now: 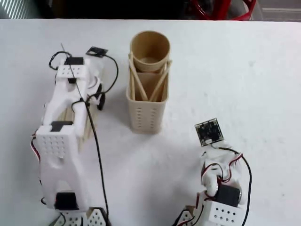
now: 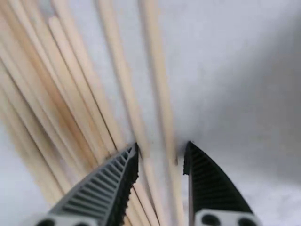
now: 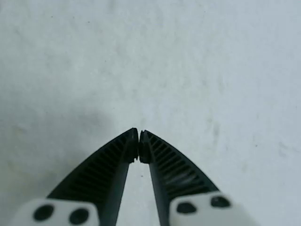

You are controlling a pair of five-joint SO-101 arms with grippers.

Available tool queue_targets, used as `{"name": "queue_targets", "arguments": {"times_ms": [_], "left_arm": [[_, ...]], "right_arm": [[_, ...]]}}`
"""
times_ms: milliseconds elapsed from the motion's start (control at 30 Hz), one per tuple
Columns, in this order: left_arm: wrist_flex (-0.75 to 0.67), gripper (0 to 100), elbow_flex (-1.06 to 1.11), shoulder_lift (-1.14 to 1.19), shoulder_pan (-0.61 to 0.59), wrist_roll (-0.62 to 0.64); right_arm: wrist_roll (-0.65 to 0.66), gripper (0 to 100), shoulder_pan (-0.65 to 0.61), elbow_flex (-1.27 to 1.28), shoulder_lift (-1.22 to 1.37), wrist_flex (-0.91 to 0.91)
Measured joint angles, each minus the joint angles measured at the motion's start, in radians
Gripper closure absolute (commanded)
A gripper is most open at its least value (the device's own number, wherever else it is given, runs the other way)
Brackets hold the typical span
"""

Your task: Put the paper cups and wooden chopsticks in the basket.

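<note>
In the high view, the basket point(image 1: 146, 117) stands upright near the middle of the white desk point(image 1: 254, 84). A paper cup point(image 1: 149, 60) sits upright in its upper compartment, and a few wooden chopsticks point(image 1: 161, 83) lean crosswise in the compartment below it. At the left of the frame the left arm point(image 1: 66, 122) stretches over a pile of loose chopsticks point(image 1: 85, 123), which show beside its body. The right arm point(image 1: 218, 188) sits at the lower right, well apart from the basket.

In the left wrist view, the left claw point(image 2: 161, 153) is partly spread and low over the desk. Two sticks point(image 2: 159, 94) run between its fingers, and the rest of the pile fans toward the upper left of the frame.

In the right wrist view, the right claw point(image 3: 138, 136) is closed tip to tip, holding nothing, over bare desk.
</note>
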Motion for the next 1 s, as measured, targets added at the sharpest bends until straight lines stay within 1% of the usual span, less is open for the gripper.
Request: {"name": "queue_targets", "arguments": {"times_ms": [67, 167, 233, 833, 1000], "left_arm": [[0.0, 85, -0.002, 0.0, 0.0, -0.006], [0.0, 94, -0.002, 0.002, 0.002, -0.009], [0.0, 98, -0.002, 0.002, 0.014, -0.009], [0.003, 98, -0.008, 0.002, 0.015, -0.008], [0.057, 98, -0.008, -0.094, 0.015, -0.008]], "right_arm": [[0.0, 98.1, 0.0, 0.0, 0.0, 0.0], [0.0, 98.1, 0.0, 0.0, 0.0, 0.0], [0.0, 98.1, 0.0, 0.0, 0.0, 0.0], [0.0, 98.1, 0.0, 0.0, 0.0, 0.0], [0.0, 98.1, 0.0, 0.0, 0.0, 0.0]]}}
